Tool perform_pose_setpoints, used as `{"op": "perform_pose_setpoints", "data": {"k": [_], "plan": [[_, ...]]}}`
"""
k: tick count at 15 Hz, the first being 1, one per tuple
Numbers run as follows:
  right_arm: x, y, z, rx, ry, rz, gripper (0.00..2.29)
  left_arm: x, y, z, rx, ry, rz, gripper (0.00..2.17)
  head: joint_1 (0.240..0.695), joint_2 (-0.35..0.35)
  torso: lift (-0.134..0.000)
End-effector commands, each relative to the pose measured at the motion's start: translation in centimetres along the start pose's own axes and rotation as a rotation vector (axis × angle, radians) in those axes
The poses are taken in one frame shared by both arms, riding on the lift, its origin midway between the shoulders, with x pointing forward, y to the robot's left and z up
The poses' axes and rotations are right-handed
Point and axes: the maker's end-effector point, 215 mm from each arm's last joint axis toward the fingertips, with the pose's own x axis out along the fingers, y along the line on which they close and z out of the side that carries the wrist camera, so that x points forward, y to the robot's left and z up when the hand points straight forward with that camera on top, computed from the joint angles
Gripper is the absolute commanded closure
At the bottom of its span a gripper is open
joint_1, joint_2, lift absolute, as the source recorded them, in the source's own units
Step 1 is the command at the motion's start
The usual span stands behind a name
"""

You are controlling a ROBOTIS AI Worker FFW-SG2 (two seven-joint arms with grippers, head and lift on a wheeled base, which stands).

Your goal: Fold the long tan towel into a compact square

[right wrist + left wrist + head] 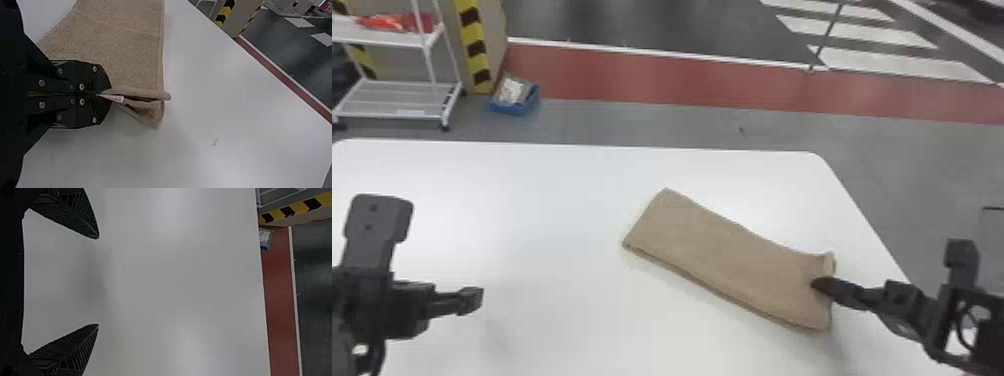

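Observation:
The tan towel point(727, 250) lies as a long flat strip, slanting across the right half of the table, its right end slightly raised. At that end is my right gripper point(824, 286); in the right wrist view the right gripper point(105, 94) is shut on the towel's edge point(129, 51), with folded layers and a small pale label pinched at the fingertips. Well to the left of the towel, over the table, is my left gripper point(474, 300). The left wrist view has the left gripper point(98, 282) wide open with nothing between its fingers.
The white table point(532, 200) has its far edge and slanting right edge in view. Beyond it on the floor stand a white rack point(397, 100) and a blue bin point(516, 107), beside a yellow-and-black striped post point(473, 45).

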Motion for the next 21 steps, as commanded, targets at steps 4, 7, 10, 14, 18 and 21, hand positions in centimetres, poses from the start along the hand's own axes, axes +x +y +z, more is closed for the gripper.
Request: {"op": "perform_pose_setpoints", "data": {"k": [4, 7, 10, 14, 18, 21], "plan": [[-4.2, 1.3, 2.1, -0.002, -0.105, 0.074, 1.59, 0.0, 0.0, 0.0, -0.001, -0.001, 0.000, 0.08, 0.695, -0.235, -0.124], [-8.4, 1.9, 3.6, -0.023, -0.199, 0.104, 1.60, 0.0, -0.2, -0.1, 0.001, 0.003, -0.002, 0.08, 0.695, -0.255, -0.124], [-11.5, 1.8, 5.1, -0.034, -0.267, 0.108, 1.59, 0.1, -0.2, -0.1, 0.003, 0.001, -0.004, 0.08, 0.695, -0.282, -0.124], [-8.8, 2.7, 5.4, -0.042, -0.239, 0.087, 1.59, 0.0, -0.9, -0.5, 0.009, 0.008, -0.025, 0.08, 0.695, -0.322, -0.124], [-4.1, 4.3, 5.1, -0.008, -0.187, 0.100, 1.59, -0.3, -0.4, -1.1, 0.011, 0.013, -0.020, 0.08, 0.695, -0.287, -0.124], [-1.4, 4.7, 3.8, 0.004, -0.134, 0.082, 1.59, -0.4, 0.2, -1.1, 0.010, 0.012, -0.012, 0.08, 0.695, -0.246, -0.124]]}}
